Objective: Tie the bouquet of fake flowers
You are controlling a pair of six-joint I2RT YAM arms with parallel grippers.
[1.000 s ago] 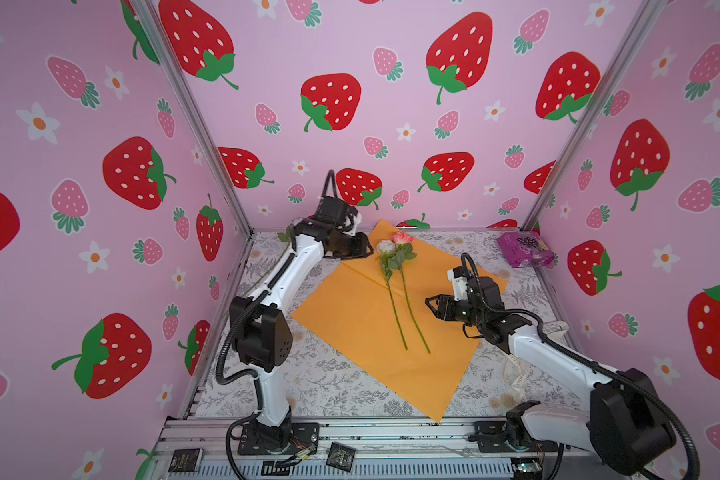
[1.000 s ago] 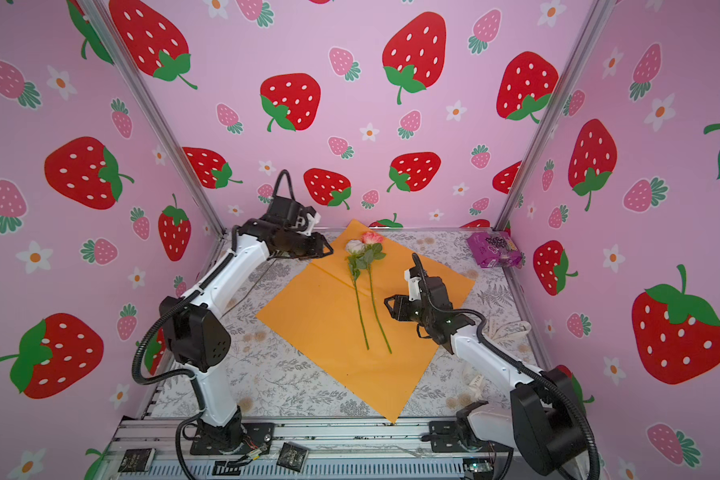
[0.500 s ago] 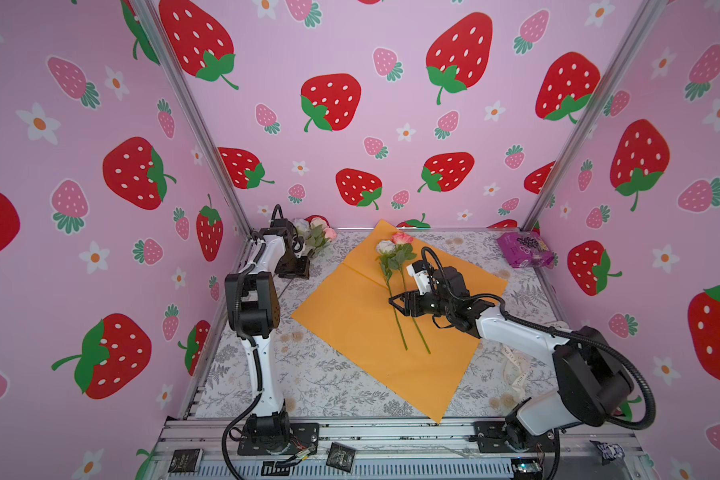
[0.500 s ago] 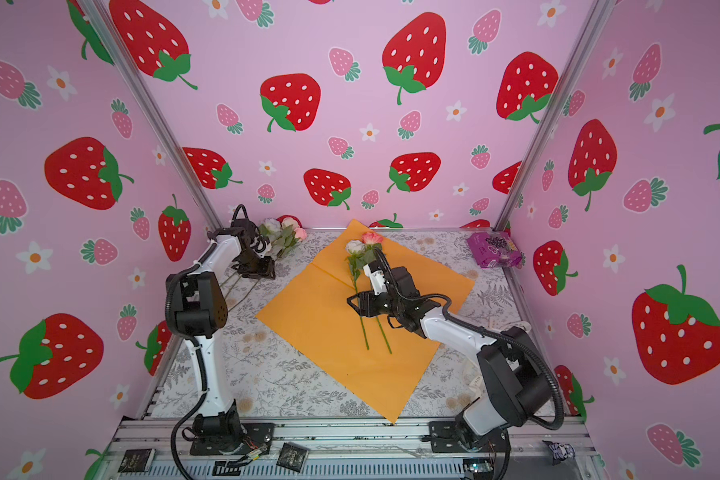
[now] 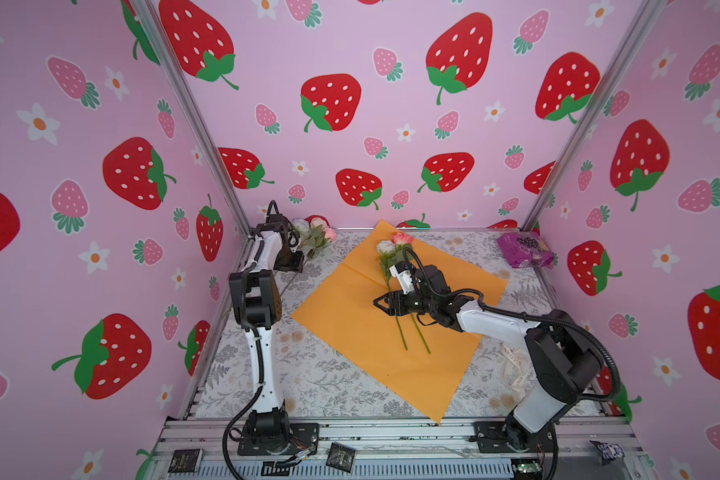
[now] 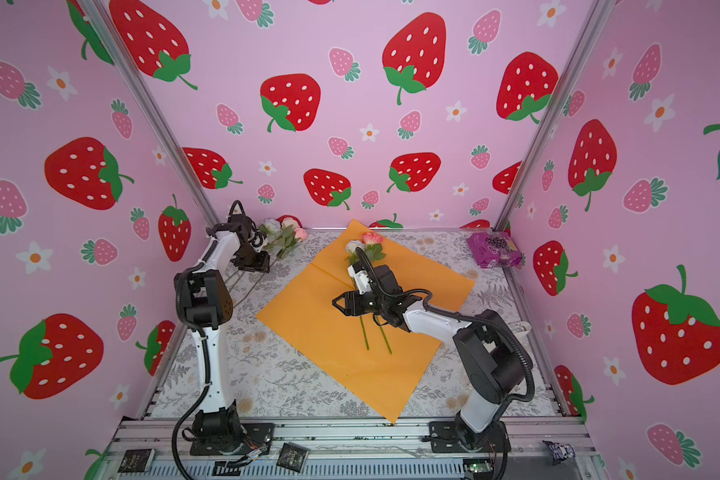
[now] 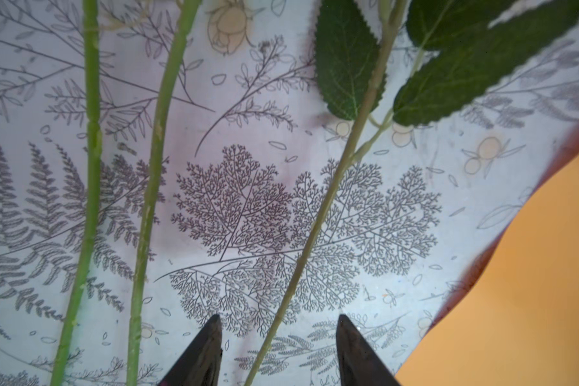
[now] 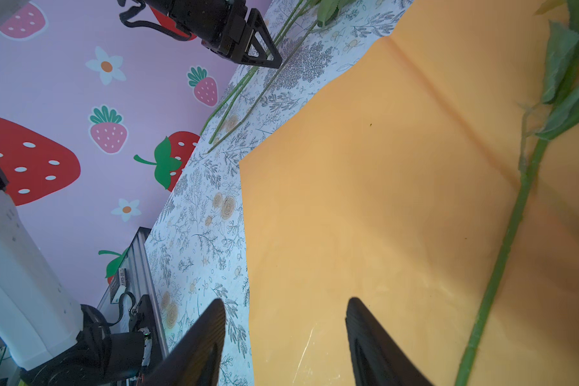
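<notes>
Site: you're running a robot test booth, a staged lab cell rather than a home. Pink walls (image 5: 267, 54) printed with strawberries and white flowers close in beyond and to either side of your left gripper (image 7: 279, 322) and right gripper (image 8: 286, 302); they read as flat backdrop panels. Bare metal posts (image 5: 196, 124) stand in the corners past the grippers. Under both grippers lies a grey leaf-print tablecloth (image 5: 329, 382). Back from the grippers, at the front edge, a slotted metal rail (image 5: 391, 434) carries both arm bases (image 5: 267, 428), bolted down. Loose cables (image 5: 225, 446) and small black boards (image 5: 181, 461) lie exposed there.
</notes>
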